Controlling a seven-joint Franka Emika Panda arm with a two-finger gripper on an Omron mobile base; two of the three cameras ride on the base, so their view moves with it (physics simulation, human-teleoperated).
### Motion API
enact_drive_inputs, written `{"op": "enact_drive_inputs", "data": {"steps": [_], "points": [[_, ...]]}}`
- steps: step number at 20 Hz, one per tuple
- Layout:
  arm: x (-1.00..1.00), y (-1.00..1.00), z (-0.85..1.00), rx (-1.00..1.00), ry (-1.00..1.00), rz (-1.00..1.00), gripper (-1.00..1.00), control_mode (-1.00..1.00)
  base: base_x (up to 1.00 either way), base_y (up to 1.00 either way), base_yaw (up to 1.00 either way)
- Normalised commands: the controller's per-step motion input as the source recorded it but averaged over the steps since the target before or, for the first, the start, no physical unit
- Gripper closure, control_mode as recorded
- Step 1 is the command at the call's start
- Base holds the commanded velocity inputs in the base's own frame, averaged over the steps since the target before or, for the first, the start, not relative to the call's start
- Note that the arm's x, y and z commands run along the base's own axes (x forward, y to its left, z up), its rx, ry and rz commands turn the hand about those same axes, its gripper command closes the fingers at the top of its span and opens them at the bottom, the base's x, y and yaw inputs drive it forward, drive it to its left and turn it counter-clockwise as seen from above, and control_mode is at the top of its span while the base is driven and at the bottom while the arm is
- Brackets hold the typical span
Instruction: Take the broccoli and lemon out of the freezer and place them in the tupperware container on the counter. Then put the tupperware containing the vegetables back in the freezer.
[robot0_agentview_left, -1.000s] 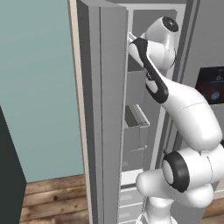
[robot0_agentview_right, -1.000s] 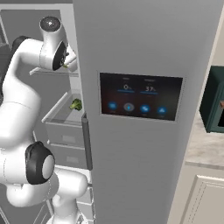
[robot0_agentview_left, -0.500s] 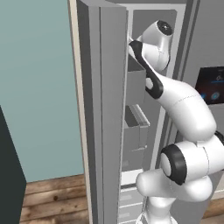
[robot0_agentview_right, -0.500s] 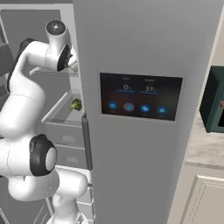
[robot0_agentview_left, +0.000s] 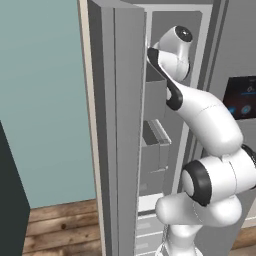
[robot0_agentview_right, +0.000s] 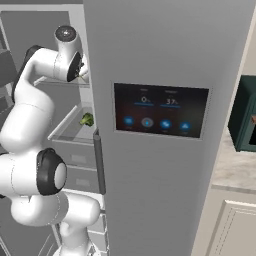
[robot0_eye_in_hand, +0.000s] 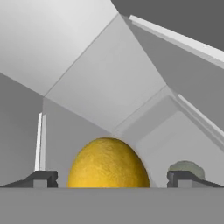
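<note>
- Since the earlier pictures we note the arm has swung its upper links further into the open freezer (robot0_agentview_right: 165, 60) compartment; the base views have not shifted, so the base stands where it was.
- Nearest the hand camera, the claw (robot0_eye_in_hand: 111, 178) stands wide, one tip to each side of the lemon (robot0_eye_in_hand: 108, 164); we see a gap between each tip and the fruit, so nothing is gripped.
- The lemon sits between the tips, rising as a yellow dome on a grey freezer shelf (robot0_eye_in_hand: 175, 131).
- We judge the lemon light, firm and rounded, its rind somewhat slick; a hold across its widest middle should keep it from squirting out.
- Just past the one tip, a dull green lump (robot0_eye_in_hand: 186, 167) shows through the shelf, on the level below; too little shows to say whether it is the broccoli.
- In the right base view the broccoli (robot0_agentview_right: 87, 119) lies on a lower shelf, beside the shut door's edge. We judge it light and lumpy, best taken across its body.
- Farthest right, the tabletop (robot0_agentview_right: 235, 167) shows in beige.
</note>
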Motion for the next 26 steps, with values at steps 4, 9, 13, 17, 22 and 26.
{"op": "enact_drive_inputs", "data": {"steps": [4,9,13,17,22,26], "points": [[0.13,0.08,-0.08,0.00,0.00,0.00,-1.00,-1.00,0.00,0.00,0.00],[0.03,0.10,-0.11,0.00,0.00,0.00,-1.00,-1.00,0.00,0.00,0.00],[0.00,0.18,-0.16,0.00,0.01,0.00,1.00,-1.00,0.00,0.00,0.00],[0.00,0.07,-0.13,0.00,0.00,0.00,1.00,-1.00,0.00,0.00,0.00],[-0.08,0.00,-0.05,0.00,0.00,0.00,1.00,-1.00,0.00,0.00,0.00],[-0.68,-0.07,0.03,0.01,-0.09,0.00,1.00,-1.00,0.00,0.00,0.00]]}}
